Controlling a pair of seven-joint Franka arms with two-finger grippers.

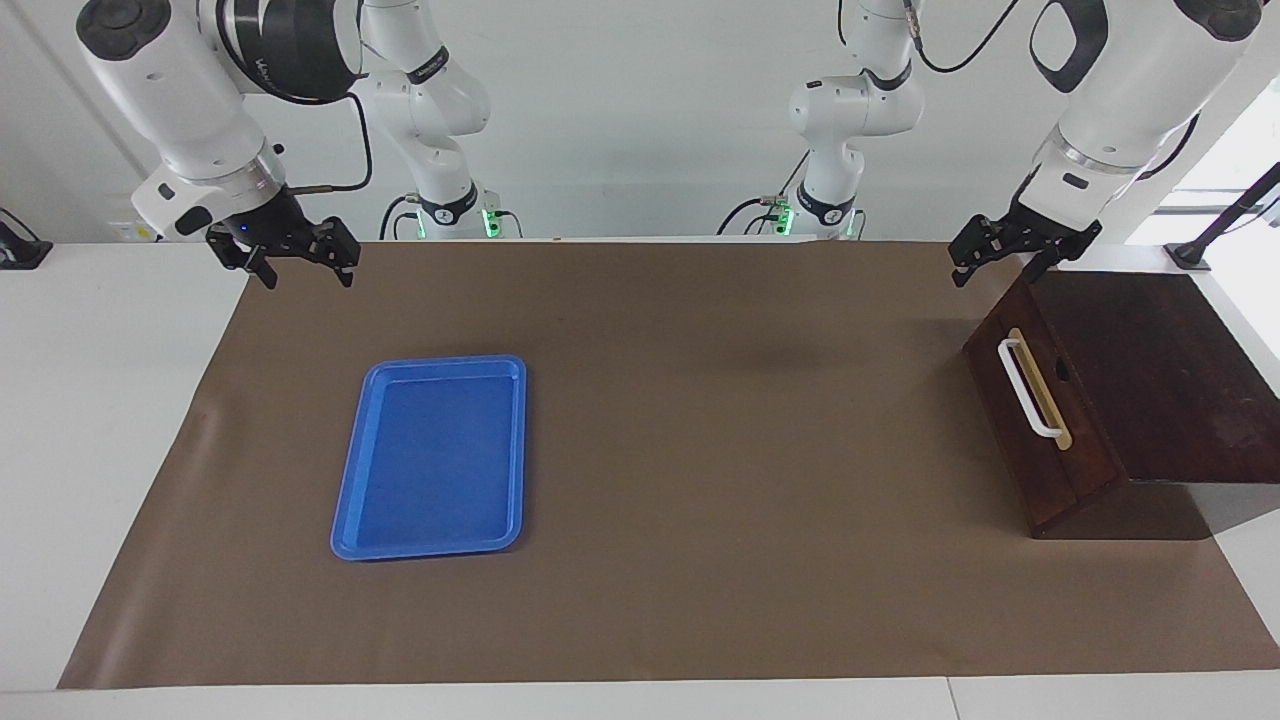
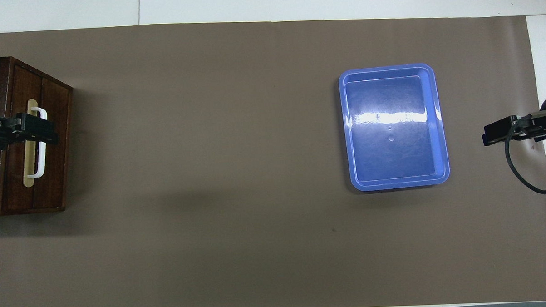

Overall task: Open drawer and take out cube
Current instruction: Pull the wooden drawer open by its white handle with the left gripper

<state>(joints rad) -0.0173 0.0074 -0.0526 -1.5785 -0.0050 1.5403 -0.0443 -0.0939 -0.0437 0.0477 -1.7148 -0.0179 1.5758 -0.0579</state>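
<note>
The drawer (image 1: 1013, 432) is shut in its dark wooden box (image 1: 1150, 370) at the left arm's end of the table. Its white bar handle (image 1: 1030, 392) faces the middle of the table. The drawer front (image 2: 55, 147) and handle (image 2: 39, 167) also show in the overhead view. My left gripper (image 1: 1000, 272) is open and empty, raised over the box's front top edge; in the overhead view my left gripper (image 2: 27, 130) lies over the handle. My right gripper (image 1: 305, 268) is open and empty, raised over the mat's edge at the right arm's end. The cube is hidden.
A flat blue tray (image 1: 435, 460) lies empty on the brown mat (image 1: 700, 450), toward the right arm's end; it also shows in the overhead view (image 2: 395, 153). White table surface borders the mat.
</note>
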